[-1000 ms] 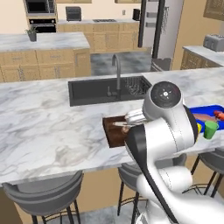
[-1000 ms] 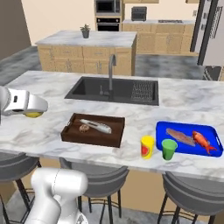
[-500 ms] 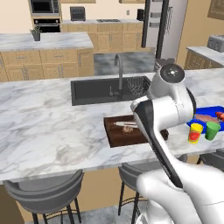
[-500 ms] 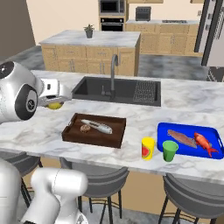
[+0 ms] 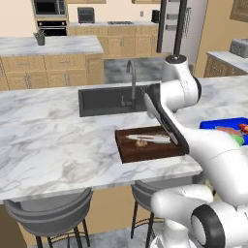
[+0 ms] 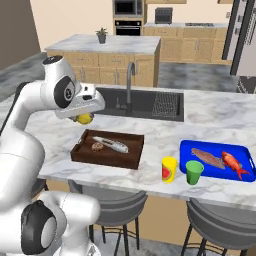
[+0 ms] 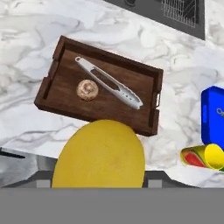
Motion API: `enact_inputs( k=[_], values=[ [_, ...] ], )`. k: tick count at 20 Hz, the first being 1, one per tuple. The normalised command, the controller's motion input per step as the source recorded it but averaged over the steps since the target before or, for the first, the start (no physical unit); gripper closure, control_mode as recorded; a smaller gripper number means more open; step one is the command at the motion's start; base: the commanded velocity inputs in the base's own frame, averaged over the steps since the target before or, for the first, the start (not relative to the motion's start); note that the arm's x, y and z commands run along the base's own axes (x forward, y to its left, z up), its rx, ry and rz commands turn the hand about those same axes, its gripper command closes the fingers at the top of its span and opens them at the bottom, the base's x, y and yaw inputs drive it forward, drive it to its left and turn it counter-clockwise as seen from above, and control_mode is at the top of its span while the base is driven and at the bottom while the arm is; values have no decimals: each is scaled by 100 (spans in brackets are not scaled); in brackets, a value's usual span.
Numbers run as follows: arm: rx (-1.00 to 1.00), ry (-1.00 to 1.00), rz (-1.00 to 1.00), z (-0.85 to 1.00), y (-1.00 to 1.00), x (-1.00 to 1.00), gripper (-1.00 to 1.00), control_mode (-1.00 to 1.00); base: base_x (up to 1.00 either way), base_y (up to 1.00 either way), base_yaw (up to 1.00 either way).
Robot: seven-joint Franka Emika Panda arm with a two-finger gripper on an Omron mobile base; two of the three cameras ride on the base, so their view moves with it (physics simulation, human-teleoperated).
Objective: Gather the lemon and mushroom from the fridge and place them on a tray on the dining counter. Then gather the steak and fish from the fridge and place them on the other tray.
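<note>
lemon (image 7: 99,154) pinched in the gripper (image 6: 86,117) has swung in from the counter's far left, now near the brown tray (image 6: 80,152) holding the mushroom (image 6: 97,147); drop-off looks next.

In the left base view, the right part of the dark brown wooden rectangular tray (image 5: 145,147) and the lower left part of the bright blue shallow tray (image 5: 220,124) are covered by the white arm. In the hand view, the lower half of the roundish yellow lemon (image 7: 99,158) is cut off at the bottom, and the fingertips of the end effector (image 6: 84,118) show on either side of it. There the blue tray is cropped by the right edge. The tall brushed-grey steel fridge (image 6: 242,40) is cut by the right edge of the right base view.
</note>
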Motion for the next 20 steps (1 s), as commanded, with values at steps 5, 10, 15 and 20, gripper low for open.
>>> enact_inputs(
  k=[5, 10, 15, 20],
  values=[
    [-3, 16, -9, -64, -24, 43, 100, -100, 0, 0, 0],
    [0, 2, -5, -72, -9, 64, 100, -100, 0, 0, 0],
    [0, 0, -1, -65, -12, 75, 100, -100, 0, 0, 0],
    [0, 4, 0, -59, -25, 45, 100, -100, 0, 0, 0]
  ],
)
